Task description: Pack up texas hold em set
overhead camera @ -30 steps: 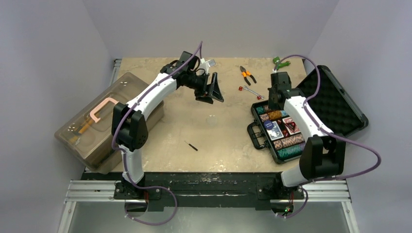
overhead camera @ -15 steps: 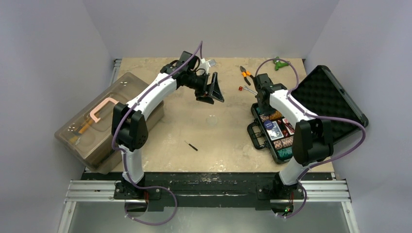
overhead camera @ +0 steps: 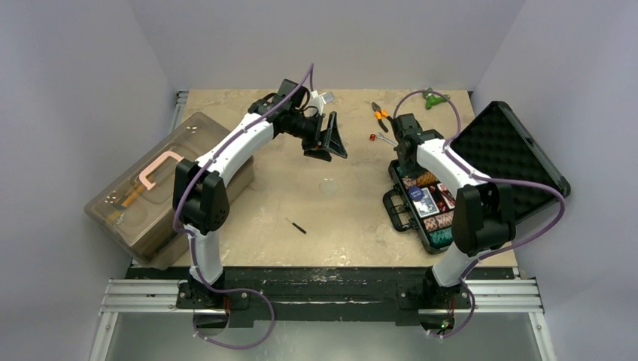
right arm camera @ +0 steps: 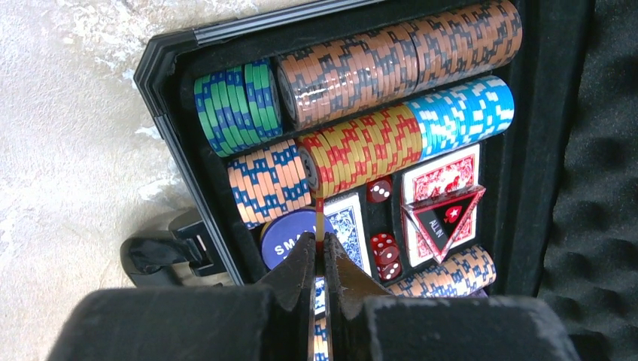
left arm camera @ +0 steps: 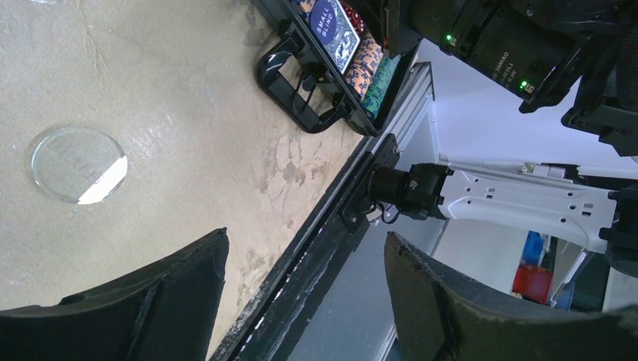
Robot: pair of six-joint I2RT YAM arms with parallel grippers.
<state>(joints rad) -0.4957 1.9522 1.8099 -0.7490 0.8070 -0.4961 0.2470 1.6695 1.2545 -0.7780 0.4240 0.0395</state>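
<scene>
Black case [right arm camera: 161, 69], egg-crate foam [right arm camera: 602, 188], right gripper [right arm camera: 319, 245] pinching striped chip [right arm camera: 319, 212]

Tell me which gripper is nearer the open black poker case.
Right. The right gripper hangs directly over the case, shut on a chip. The left gripper hovers open above the table, well off to the case's left.
</scene>
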